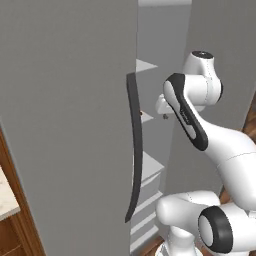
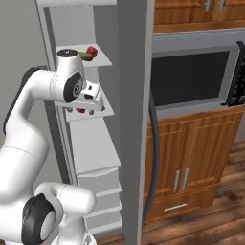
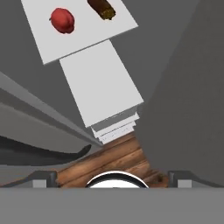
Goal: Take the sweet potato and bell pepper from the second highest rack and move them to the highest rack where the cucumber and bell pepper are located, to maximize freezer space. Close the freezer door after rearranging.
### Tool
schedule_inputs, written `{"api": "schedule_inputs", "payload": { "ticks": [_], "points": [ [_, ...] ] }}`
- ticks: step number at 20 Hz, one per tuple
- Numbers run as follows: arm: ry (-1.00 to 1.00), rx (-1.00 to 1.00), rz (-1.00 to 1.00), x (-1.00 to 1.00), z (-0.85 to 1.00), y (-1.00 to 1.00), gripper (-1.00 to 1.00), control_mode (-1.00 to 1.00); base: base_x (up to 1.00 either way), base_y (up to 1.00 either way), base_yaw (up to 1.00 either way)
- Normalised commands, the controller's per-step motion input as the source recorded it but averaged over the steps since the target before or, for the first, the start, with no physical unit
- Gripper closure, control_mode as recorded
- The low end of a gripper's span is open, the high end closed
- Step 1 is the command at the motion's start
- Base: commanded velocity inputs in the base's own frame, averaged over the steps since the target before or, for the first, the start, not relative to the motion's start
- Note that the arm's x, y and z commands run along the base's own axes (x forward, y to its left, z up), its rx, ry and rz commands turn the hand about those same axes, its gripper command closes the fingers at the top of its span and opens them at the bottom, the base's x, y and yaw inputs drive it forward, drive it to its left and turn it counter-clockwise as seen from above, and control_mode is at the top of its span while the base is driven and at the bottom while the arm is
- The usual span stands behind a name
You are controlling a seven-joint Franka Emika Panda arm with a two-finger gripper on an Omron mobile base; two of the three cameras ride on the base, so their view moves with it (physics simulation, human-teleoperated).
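Note:
The freezer (image 2: 72,143) stands open with my arm in front of it. On the second highest rack (image 3: 92,37) lie a red bell pepper (image 3: 62,20) and a dark brown sweet potato (image 3: 101,9). My gripper (image 3: 113,178) hovers in front of this rack, open, nothing between its fingers. From the right base view the gripper (image 2: 86,108) hangs in front of that bell pepper (image 2: 80,110), a red sliver under the hand. The highest rack (image 2: 103,61) carries a green cucumber (image 2: 85,56) and another red bell pepper (image 2: 92,50). The freezer door (image 1: 70,125) is swung open, its dark handle (image 1: 134,150) on the side away from my forearm.
Below the racks are a pale shelf (image 3: 100,83), stacked drawers (image 2: 98,191) and the wooden floor (image 3: 109,159). A grey panel (image 2: 135,119) with a curved handle borders the opening on the right. Beyond it are a microwave (image 2: 189,79) and wood cabinets (image 2: 191,162).

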Motion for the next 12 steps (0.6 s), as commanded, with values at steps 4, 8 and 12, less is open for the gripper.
{"api": "schedule_inputs", "payload": {
  "ticks": [4, 8, 12],
  "points": [
    [0.00, 0.00, 0.00, 0.00, 0.00, 0.00, -1.00, 1.00, 0.47, 0.12, -0.01],
    [0.00, 0.00, 0.00, 0.00, 0.00, 0.00, -1.00, 1.00, 0.50, -0.04, 0.00],
    [0.00, 0.00, 0.00, 0.00, 0.00, 0.00, -1.00, 1.00, 0.44, -0.07, 0.01]
  ]
}}
